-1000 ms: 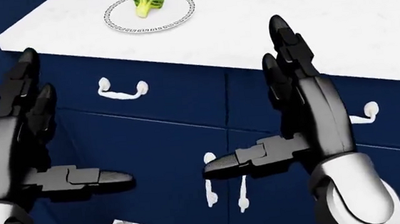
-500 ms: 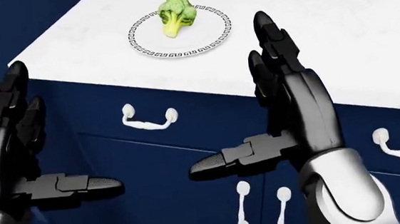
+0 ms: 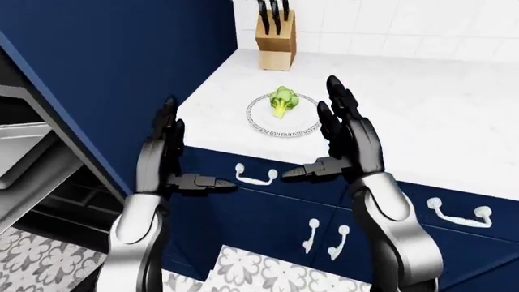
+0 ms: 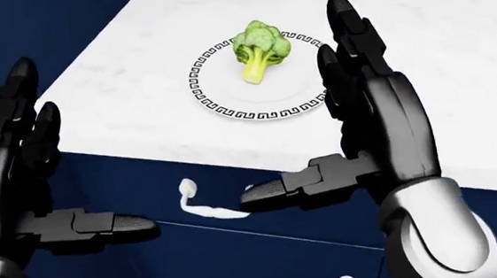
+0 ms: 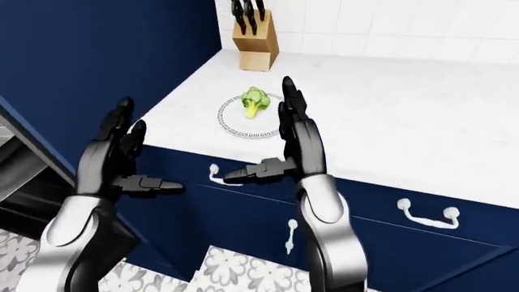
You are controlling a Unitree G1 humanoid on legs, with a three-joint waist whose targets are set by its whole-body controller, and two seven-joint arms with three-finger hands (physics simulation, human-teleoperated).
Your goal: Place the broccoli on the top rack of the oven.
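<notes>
Nearest: black three-finger left hand (image 4: 28,169) and black three-finger right hand (image 4: 363,123), both spread wide, holding nothing, raised over navy drawer fronts with white curved handles (image 3: 256,176). Further up, green broccoli floret (image 4: 259,51) lying on a round white plate with black key-pattern rim (image 4: 228,107), on the white marble counter (image 4: 491,60), just left of the right fingertips. Beyond that, wooden knife block (image 3: 275,38). Oven barely visible, cut off at left edge of left-eye view.

Broccoli (image 4: 259,50) on plate (image 4: 228,99) on counter (image 4: 459,96), knife block (image 3: 275,41) above in view.
</notes>
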